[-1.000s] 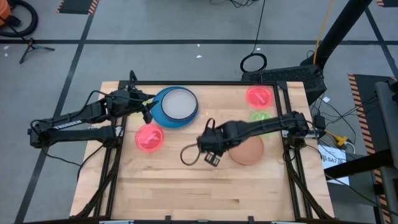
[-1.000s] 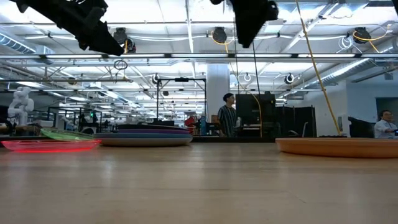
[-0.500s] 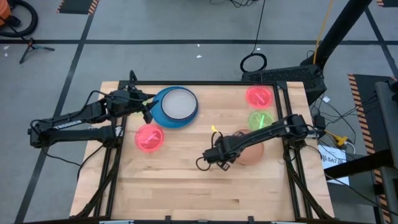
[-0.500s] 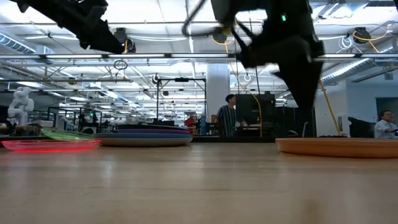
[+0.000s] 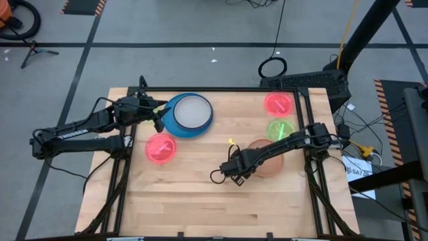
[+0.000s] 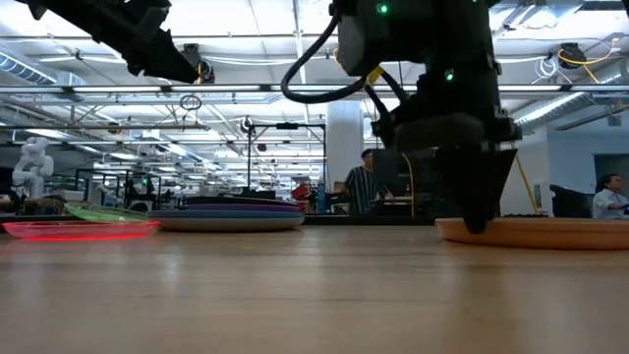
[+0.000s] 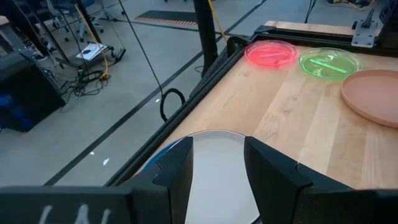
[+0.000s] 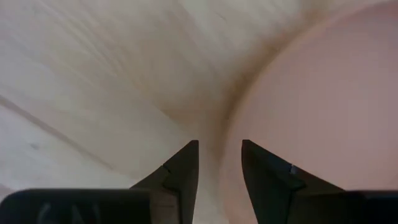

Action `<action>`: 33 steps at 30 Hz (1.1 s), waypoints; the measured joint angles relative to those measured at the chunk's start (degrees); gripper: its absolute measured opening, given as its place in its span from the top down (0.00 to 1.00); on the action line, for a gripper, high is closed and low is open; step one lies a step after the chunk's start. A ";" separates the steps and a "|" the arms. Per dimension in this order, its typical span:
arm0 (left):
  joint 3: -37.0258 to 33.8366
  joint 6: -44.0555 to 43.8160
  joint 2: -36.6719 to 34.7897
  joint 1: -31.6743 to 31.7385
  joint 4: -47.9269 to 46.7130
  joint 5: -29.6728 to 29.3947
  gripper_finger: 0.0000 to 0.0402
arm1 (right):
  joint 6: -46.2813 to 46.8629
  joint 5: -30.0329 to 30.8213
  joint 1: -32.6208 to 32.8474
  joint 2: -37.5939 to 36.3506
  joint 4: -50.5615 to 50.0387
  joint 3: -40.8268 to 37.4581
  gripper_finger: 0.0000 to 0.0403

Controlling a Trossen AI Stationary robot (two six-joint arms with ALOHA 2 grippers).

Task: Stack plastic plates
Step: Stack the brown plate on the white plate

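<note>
From above, the right gripper (image 5: 234,171) is reaching down to the wooden table (image 5: 200,201) at the left edge of the tan plate (image 5: 271,161). The left gripper (image 5: 158,120) is hovering beside the stack of plates (image 5: 189,114), whose top disc is pale grey inside a blue rim. A pink plate (image 5: 160,148) is lying near the left arm, another pink plate (image 5: 279,104) is sitting at the far right, and a green plate (image 5: 281,128) is lying between that one and the tan plate.

At table height, the right gripper (image 6: 477,211) is hanging right over the tan plate's (image 6: 550,232) near rim. The stack (image 6: 231,214) is sitting farther back.

Through the left wrist camera, the left fingers (image 7: 180,171) are standing apart and empty over the grey top plate (image 7: 214,168).

Through the right wrist camera, the right fingers (image 8: 183,168) are spread slightly, gripping nothing, straddling the tan plate's (image 8: 323,112) edge.
</note>
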 joint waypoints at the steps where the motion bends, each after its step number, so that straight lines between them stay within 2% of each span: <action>1: 0.00 -0.01 0.00 0.00 0.00 0.00 0.63 | -0.06 0.00 -0.08 0.15 1.21 -0.47 0.72; 7: 0.00 -0.10 0.00 0.00 -0.04 0.00 0.63 | -0.61 1.00 -0.27 0.21 3.94 -1.63 0.79; 13: 0.00 -0.19 0.00 0.00 -0.07 0.00 0.63 | -2.10 0.96 -0.27 0.21 5.10 -1.26 0.97; 18: 0.00 -0.40 0.02 0.00 -0.05 0.00 0.63 | -3.34 1.18 -0.29 -0.39 6.02 -1.22 0.97; 22: 0.00 -0.58 0.02 0.00 -0.07 0.00 0.63 | -5.56 3.03 -0.24 -0.97 2.77 1.67 0.99; 27: 0.00 -1.24 0.00 0.00 -0.04 0.00 0.63 | -15.03 11.58 -0.32 -1.04 0.07 7.64 0.99; 33: 0.00 -1.48 0.02 0.00 0.22 0.00 0.63 | -35.16 17.98 -2.85 -1.04 4.08 10.54 0.99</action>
